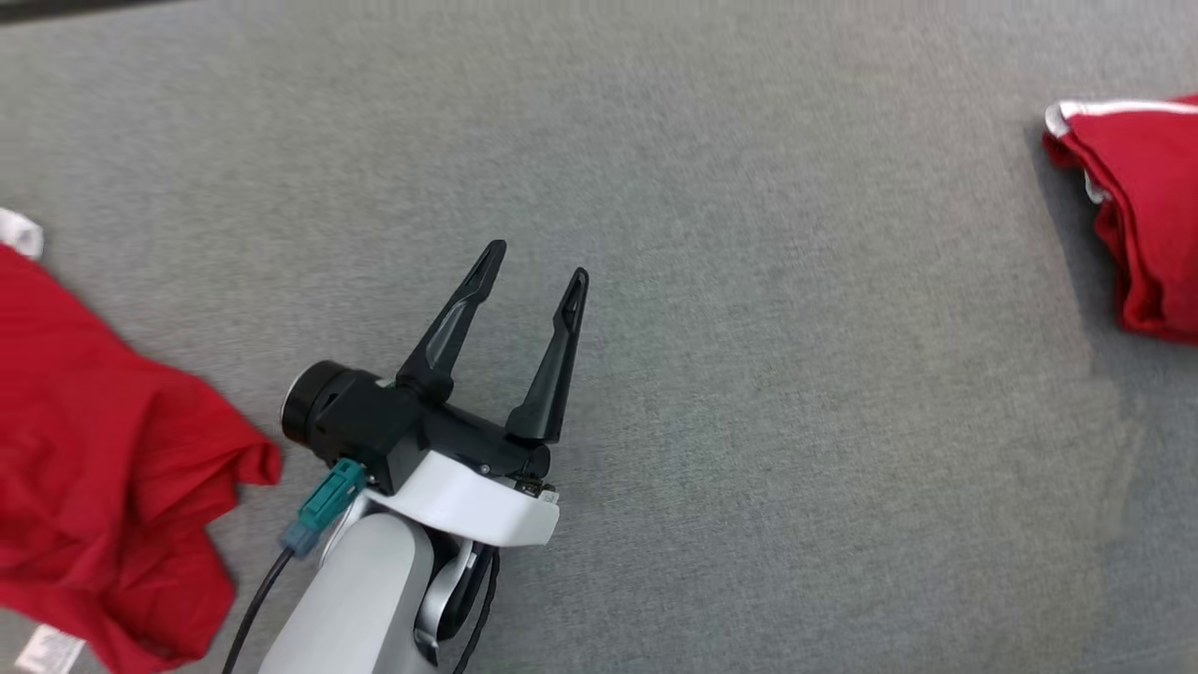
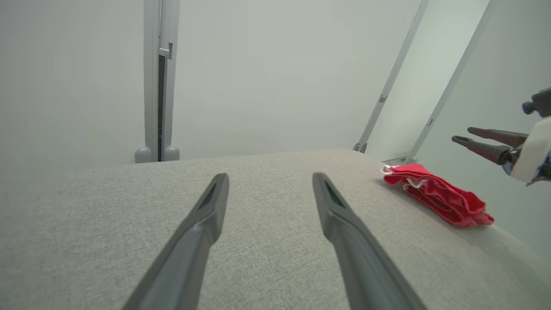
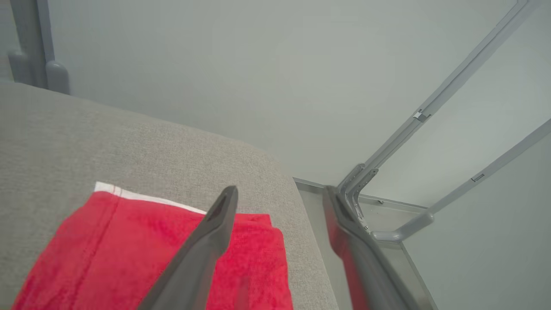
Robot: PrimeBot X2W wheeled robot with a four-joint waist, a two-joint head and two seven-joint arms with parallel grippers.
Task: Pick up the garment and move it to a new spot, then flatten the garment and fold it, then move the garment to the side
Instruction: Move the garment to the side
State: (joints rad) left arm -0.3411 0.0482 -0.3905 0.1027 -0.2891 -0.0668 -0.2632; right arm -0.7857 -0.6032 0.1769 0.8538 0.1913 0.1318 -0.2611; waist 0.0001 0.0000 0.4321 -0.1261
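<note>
- Left edge: a crumpled red cloth lying on the grey table.
- Left gripper hovers mid-table, jaws apart, empty.
- Right side: folded garment sits by the table edge, with the right gripper over it, jaws apart.

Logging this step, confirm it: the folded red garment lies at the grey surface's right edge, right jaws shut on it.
Not shut: the right wrist view shows the right jaws open above the folded red garment; the rest stands.
</note>
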